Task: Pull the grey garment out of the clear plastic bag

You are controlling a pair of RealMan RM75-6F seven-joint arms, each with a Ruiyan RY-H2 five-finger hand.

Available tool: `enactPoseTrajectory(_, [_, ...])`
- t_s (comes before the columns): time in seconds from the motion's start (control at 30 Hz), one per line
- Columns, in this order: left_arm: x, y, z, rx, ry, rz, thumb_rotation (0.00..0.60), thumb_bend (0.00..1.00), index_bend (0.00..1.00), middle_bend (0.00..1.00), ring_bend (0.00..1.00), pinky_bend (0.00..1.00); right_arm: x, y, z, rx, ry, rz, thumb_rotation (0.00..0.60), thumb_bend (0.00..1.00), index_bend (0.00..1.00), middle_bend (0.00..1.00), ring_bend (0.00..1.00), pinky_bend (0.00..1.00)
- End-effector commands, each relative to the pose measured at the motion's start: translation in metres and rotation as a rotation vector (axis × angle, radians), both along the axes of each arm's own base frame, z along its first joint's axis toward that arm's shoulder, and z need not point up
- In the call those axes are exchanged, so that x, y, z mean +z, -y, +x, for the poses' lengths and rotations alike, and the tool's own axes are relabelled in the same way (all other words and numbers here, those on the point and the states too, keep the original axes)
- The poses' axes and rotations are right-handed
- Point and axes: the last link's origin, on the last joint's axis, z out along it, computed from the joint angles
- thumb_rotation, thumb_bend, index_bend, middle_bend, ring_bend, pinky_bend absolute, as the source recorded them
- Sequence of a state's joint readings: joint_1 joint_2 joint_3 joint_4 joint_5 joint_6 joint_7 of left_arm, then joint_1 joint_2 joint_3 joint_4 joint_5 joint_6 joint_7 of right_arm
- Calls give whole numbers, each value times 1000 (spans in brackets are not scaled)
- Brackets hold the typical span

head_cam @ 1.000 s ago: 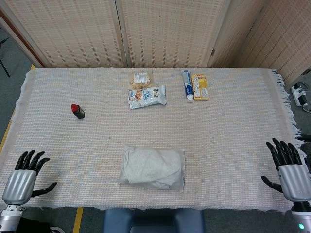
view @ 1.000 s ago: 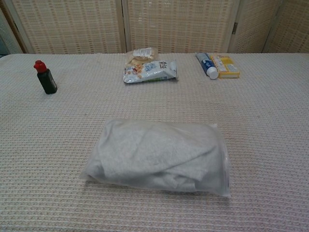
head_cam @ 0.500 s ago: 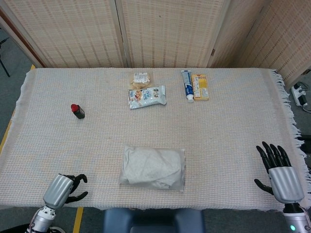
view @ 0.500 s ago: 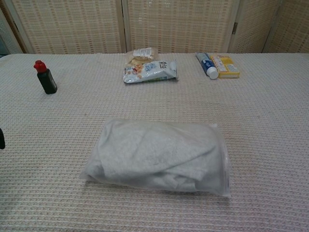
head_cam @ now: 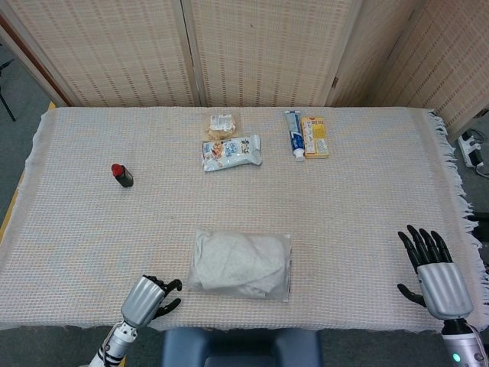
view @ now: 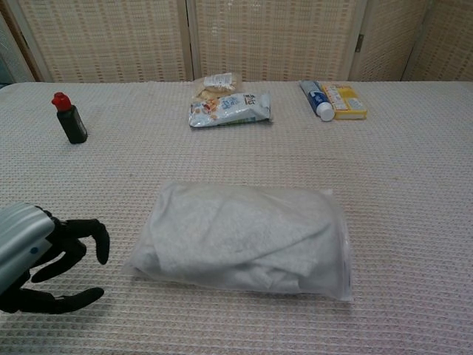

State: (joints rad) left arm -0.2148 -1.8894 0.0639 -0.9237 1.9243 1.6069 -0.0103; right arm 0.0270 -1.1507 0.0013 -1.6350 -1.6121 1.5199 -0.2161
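A clear plastic bag (head_cam: 241,264) (view: 244,238) lies flat near the table's front edge with the folded grey garment (head_cam: 233,261) (view: 229,233) inside it. My left hand (head_cam: 147,299) (view: 41,259) hovers just left of the bag at the front edge, fingers loosely curled and apart, holding nothing and a short gap from the plastic. My right hand (head_cam: 434,270) stays at the table's front right corner, fingers spread, empty, far from the bag; the chest view does not show it.
At the left stands a small black bottle with a red cap (head_cam: 121,175) (view: 69,117). Snack packets (head_cam: 231,150) (view: 230,108), a toothpaste tube (head_cam: 294,134) (view: 315,99) and a yellow box (head_cam: 315,137) (view: 345,101) lie along the back. A woven screen backs the table.
My left hand has moved right along the front edge, from the left corner to beside the bag, its fingers curling in. My right hand has shifted slightly inward. The bag has not moved.
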Motion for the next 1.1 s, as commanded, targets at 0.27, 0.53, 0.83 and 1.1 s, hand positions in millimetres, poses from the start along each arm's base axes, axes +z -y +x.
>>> enactPoseTrajectory(0.27, [-14, -12, 9, -63, 1, 56, 600, 242, 483, 1000, 1000, 1000, 3, 1, -2, -20, 5, 17, 600, 67, 0, 0, 0, 0])
enactPoseTrajectory(0.53, [-25, -15, 11, -67, -18, 41, 600, 269, 495, 1000, 1000, 1000, 2, 3, -2, -24, 1, 15, 600, 66, 0, 0, 0, 0])
enactPoseTrajectory(0.83, [-31, -20, 14, -97, 20, 40, 600, 357, 574, 1000, 1000, 1000, 4, 2, -3, -28, 7, 23, 600, 67, 0, 0, 0, 0])
enactPoseTrajectory(1.1, [-38, -23, 13, -99, 5, 31, 600, 457, 614, 1000, 1000, 1000, 6, 1, -3, -27, 16, 25, 600, 66, 0, 0, 0, 0])
